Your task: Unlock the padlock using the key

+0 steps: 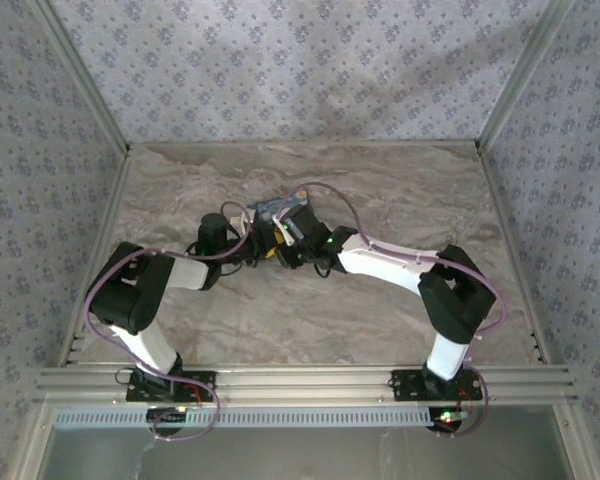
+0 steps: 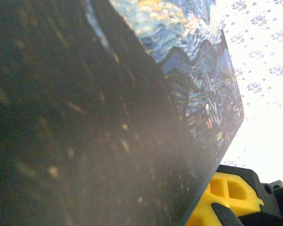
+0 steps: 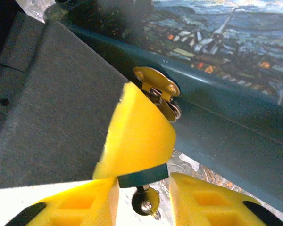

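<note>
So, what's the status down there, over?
Left gripper at the padlock. Right gripper straddling the key in the dark green padlock's base; both grips unclear. Padlock at the hasp, nothing blocking.

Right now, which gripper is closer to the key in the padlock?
Right. The right gripper has a finger on each side of the key hanging under the dark green padlock. The left gripper is at the lock itself, with its yellow finger over it.

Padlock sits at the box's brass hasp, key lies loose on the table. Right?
No. The key is not on the table: the right wrist view shows it inserted in the padlock's underside, between the fingers of the right gripper. The padlock does sit at the box's brass hasp.
</note>
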### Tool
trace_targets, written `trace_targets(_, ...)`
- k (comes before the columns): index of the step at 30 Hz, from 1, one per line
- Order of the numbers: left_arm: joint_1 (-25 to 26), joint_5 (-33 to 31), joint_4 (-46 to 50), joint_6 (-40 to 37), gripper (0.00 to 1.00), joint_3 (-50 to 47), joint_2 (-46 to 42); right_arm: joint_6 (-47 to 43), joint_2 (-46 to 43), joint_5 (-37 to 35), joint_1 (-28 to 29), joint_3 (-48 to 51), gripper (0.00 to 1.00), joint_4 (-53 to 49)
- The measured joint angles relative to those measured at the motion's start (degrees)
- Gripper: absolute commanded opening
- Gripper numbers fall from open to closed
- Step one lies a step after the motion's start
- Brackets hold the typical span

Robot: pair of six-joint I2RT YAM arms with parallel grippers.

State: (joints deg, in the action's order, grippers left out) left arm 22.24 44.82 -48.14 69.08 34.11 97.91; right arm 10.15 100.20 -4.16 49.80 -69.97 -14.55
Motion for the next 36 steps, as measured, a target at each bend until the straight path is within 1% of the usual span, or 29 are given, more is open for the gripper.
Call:
trace_targets(3, 0.0, -0.1, 0.0, 0.0, 0.00, 0.2, 0.0, -1.2, 0.8, -1.6, 0.5, -1.4, 0.32, -1.6)
trace_targets(6, -0.1, -0.5, 0.1, 0.0, 0.00, 0.3, 0.0, -2.5, 1.9, -3.1, 1.1, -2.9, 0.36, -3.0)
trace_targets(8, 0.0, -0.2, 0.0, 0.2, 0.00, 0.3, 0.0, -3.1, 2.7, -3.9, 1.4, -3.5, 0.37, -3.3)
trace_targets(13, 0.0, 0.4, -0.1, 0.8, 0.00, 0.4, 0.1, -4.1, 3.2, -5.2, 1.7, -3.5, 0.19, -4.0)
trace_targets(14, 0.0, 0.4, 0.0, 0.9, 0.00, 0.4, 0.1, -4.3, 3.2, -5.2, 1.8, -3.5, 0.18, -4.1)
trace_targets(17, 0.0, 0.4, 0.0, 1.0, 0.00, 0.4, 0.3, -4.7, 3.2, -5.5, 1.9, -3.5, 0.04, -4.2)
trace_targets(18, 0.0, 0.4, 0.0, 1.0, 0.00, 0.4, 0.3, -4.7, 3.2, -5.3, 1.9, -3.5, 0.01, -4.2)
trace_targets(19, 0.0, 0.4, 0.0, 1.0, 0.00, 0.4, 0.3, -4.7, 3.2, -5.1, 1.9, -3.5, 0.00, -4.2)
trace_targets(24, 0.0, 0.4, 0.5, 0.6, 0.00, 0.4, 0.3, -4.2, 3.2, -2.2, 0.9, -3.4, 0.00, -4.2)
trace_targets(27, 0.0, 0.4, 2.0, -0.5, 0.03, 0.4, 0.3, -3.1, 3.2, 1.8, -0.4, -2.6, 0.00, -3.5)
trace_targets(32, 0.1, 0.0, 5.8, -3.1, 0.00, 0.3, 0.2, 0.6, 3.2, 10.2, -2.6, 0.8, 0.00, 0.1)
trace_targets(33, 0.2, -0.1, 6.4, -3.3, 0.00, 0.3, 0.2, 1.1, 3.2, 11.1, -2.8, 1.4, 0.01, 0.9)
trace_targets(35, 0.4, -0.4, 7.4, -3.7, 0.00, 0.2, 0.2, 2.5, 3.2, 12.6, -3.1, 2.5, 0.24, 2.1)
trace_targets(36, 0.4, -0.4, 7.8, -3.8, 0.00, 0.2, 0.2, 3.0, 3.2, 12.8, -3.1, 2.8, 0.30, 2.5)
